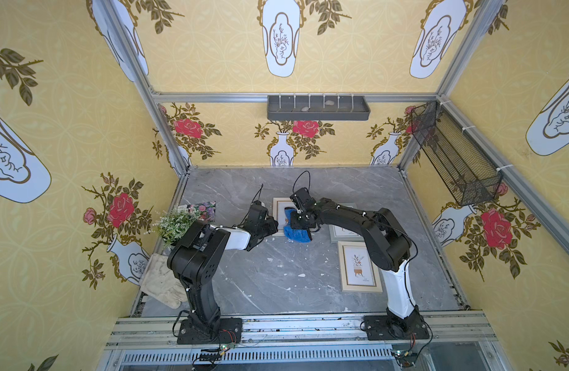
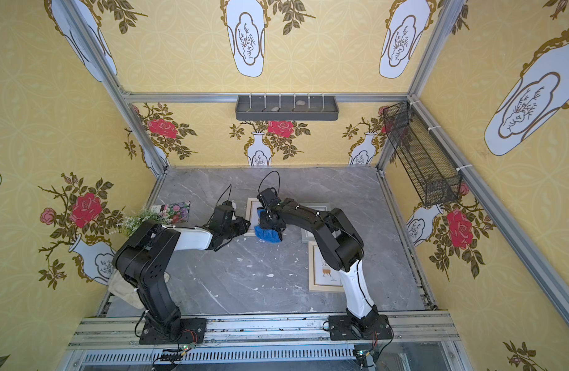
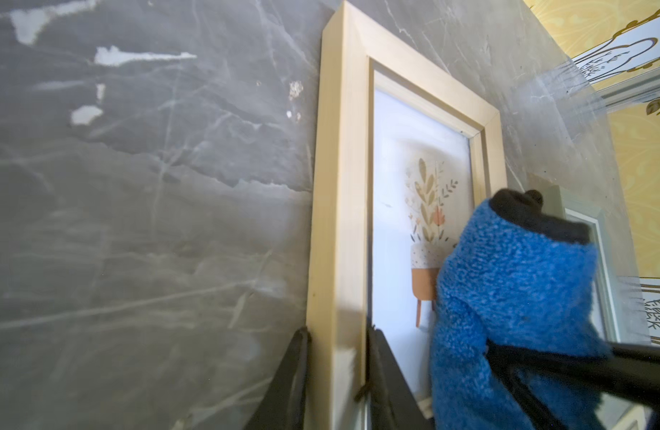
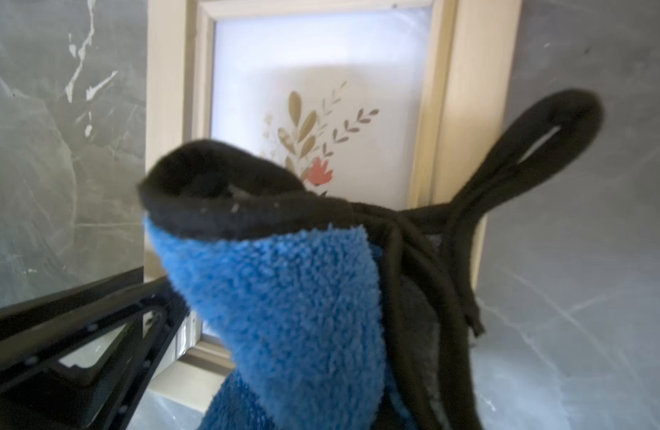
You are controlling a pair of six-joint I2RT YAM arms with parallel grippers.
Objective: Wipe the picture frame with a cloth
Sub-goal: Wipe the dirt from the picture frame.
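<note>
Clamping left gripper [image 1: 275, 228] jaws on picture frame [image 1: 280, 210], right gripper [image 1: 304, 226] jaws on cloth [image 1: 294, 234], near worktop [image 1: 260, 282] centre, in both top views. Left wrist: straddling pale side rail [image 3: 339, 223], likely against sliding. Right wrist: bunching cloth over glass [image 4: 321, 67] for wiping.

1. In both top views the cloth [image 1: 296, 234] and the right arm [image 1: 350, 215] cover most of the picture frame [image 1: 278, 210].
2. The right gripper [image 1: 304, 225] has its tips buried in the cloth.
3. The right arm hides much of a grey frame [image 1: 335, 236].
4. Pale lumps [image 1: 329, 102] in the wall tray [image 1: 318, 117] are too small to tell.
5. The right wrist view shows the cloth blurred and cut off.
</note>
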